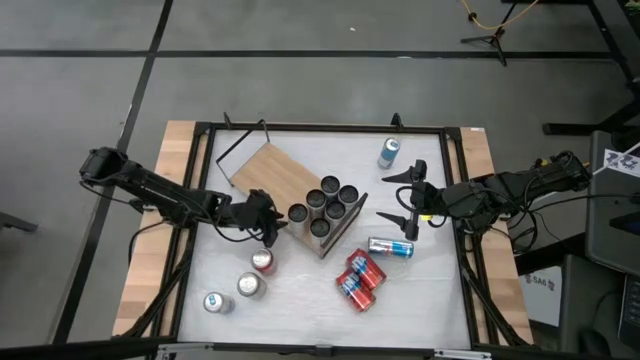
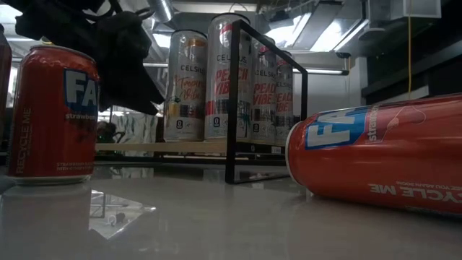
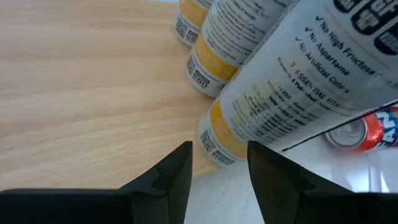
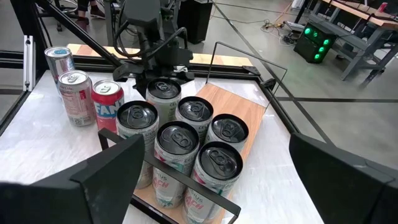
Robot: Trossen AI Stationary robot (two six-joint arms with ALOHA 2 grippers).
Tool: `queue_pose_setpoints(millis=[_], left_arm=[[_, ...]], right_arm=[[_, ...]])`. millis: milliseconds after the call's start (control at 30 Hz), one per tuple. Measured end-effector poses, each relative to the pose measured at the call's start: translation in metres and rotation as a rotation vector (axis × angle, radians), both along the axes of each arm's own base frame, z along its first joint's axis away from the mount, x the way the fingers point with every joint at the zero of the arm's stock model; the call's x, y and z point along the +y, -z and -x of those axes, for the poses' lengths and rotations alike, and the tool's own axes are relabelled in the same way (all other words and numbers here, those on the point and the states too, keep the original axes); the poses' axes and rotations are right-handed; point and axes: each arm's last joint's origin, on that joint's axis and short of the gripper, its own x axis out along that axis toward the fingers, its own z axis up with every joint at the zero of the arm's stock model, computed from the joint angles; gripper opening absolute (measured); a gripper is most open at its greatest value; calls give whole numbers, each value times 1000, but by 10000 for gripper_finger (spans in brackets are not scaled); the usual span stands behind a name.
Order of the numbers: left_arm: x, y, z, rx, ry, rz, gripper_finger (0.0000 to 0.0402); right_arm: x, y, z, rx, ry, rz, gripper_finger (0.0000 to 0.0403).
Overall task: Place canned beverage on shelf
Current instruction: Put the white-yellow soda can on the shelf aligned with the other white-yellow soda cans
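White tabletop (image 1: 300, 300) under workshop lights carries everything. Left end effector (image 1: 268, 228) sits at the shelf (image 1: 275, 172) edge, fingers (image 3: 176, 174) slightly apart, gripping nothing, just beside the nearest shelf can (image 1: 298, 213) of six standing on the board. Right end effector (image 1: 408, 198) hovers wide open right of the shelf. Red cans (image 1: 359, 279) lie nearer; a silver can (image 1: 390, 247) lies beside them.

Light-wood shelf (image 1: 275, 172), glossy metal cans (image 4: 186, 134), seemingly.
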Motion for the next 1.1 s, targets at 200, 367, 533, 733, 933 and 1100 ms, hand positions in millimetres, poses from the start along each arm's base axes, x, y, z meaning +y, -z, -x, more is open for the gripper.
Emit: queue_pose_setpoints(millis=[200,367,533,733,933,1100], left_arm=[[0,-4,-3,-48,-12,4,149],[-1,-6,-4,-82,-13,11,149],[-1,-8,-5,-99,-13,14,149],[-1,-8,-6,-102,-12,13,149],[-1,-8,-5,-98,-11,12,149],[-2,-6,-4,-70,34,10,149]], right_arm=[[0,0,0,0,0,0,396],[0,0,0,0,0,0,396],[0,0,0,0,0,0,396],[0,0,0,0,0,0,396],[0,0,0,0,0,0,396],[0,0,0,0,0,0,396]])
